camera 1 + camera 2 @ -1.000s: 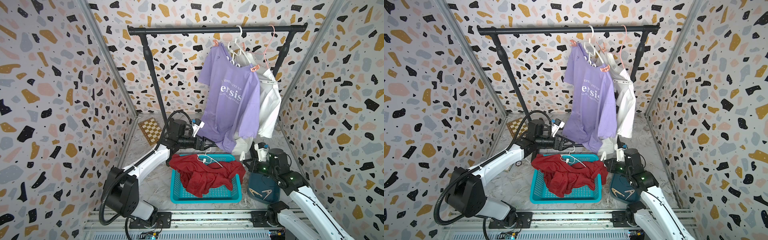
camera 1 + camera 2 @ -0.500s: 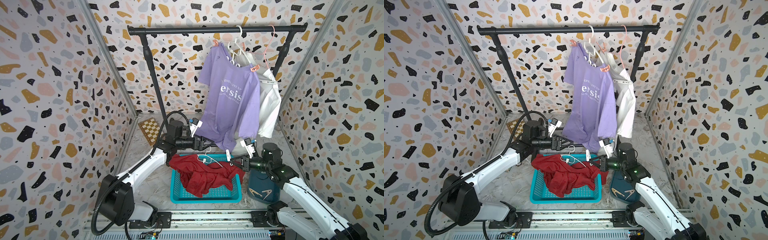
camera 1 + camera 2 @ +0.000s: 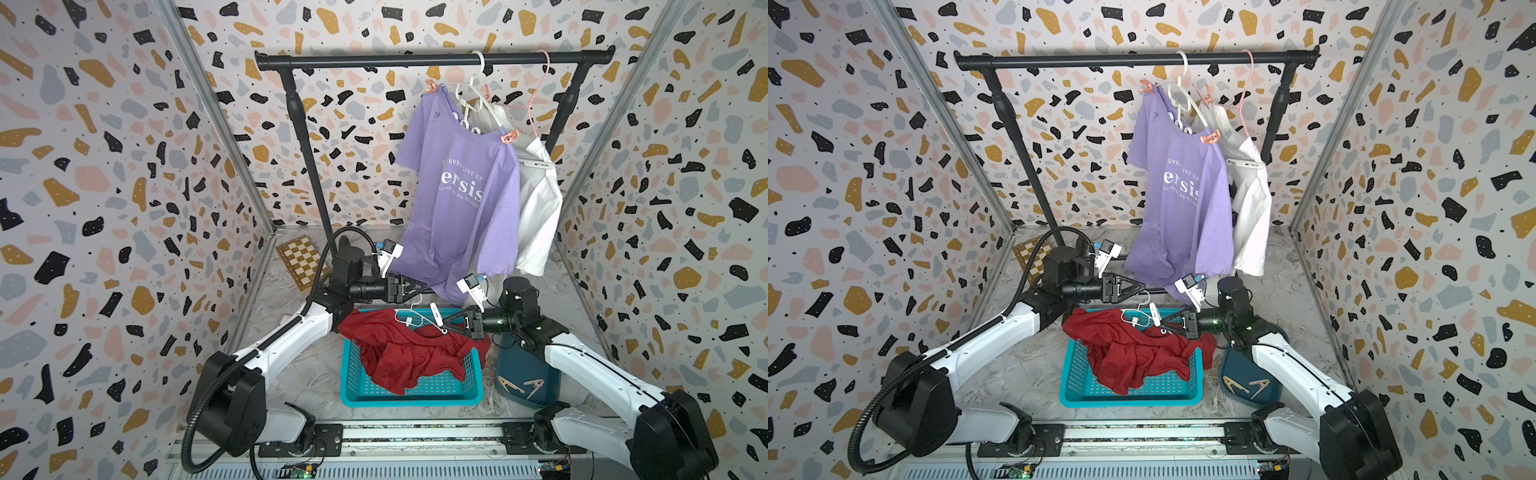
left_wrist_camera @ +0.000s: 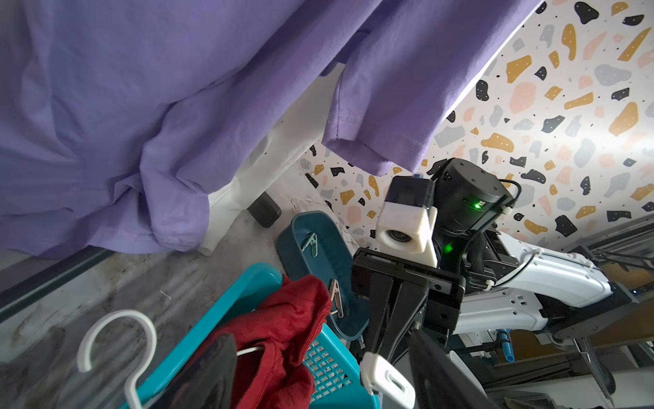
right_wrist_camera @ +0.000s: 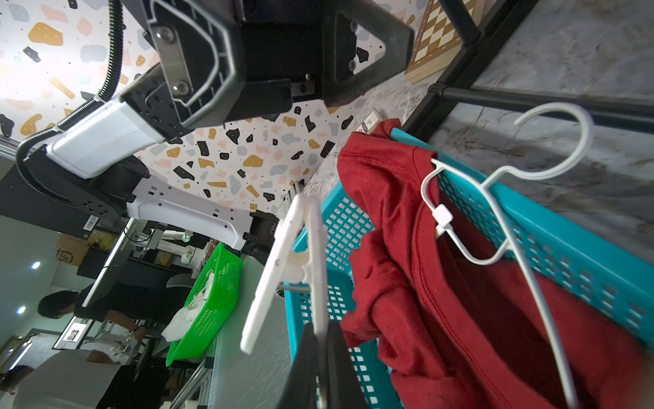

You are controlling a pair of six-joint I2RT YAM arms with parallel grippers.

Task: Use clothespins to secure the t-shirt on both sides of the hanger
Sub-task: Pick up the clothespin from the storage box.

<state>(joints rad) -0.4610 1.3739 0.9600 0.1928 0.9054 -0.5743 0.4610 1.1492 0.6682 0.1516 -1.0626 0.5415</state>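
Two tan clothespins (image 3: 524, 385) lay in a dark blue tray (image 3: 515, 365) at the front, beside the right arm. Just left of it, a red t-shirt (image 3: 411, 353) sat crumpled in a turquoise basket (image 3: 411, 401), spilling over the rim, with a white hanger (image 5: 442, 216) threaded through its neck. Over the basket's far edge, the right gripper (image 3: 445, 328) was clamped on one leg of a white clothespin (image 3: 435, 314), held clear of the cloth. Facing it from across the basket and slightly farther back, the left gripper (image 3: 1142, 286) hung with its jaws apart and nothing between them. Behind both, a purple t-shirt (image 3: 461, 195) hung from a black rail (image 3: 415, 61), its shoulders pinned by peach clothespins (image 3: 509, 137). A white shirt (image 3: 538, 208) hung behind it.
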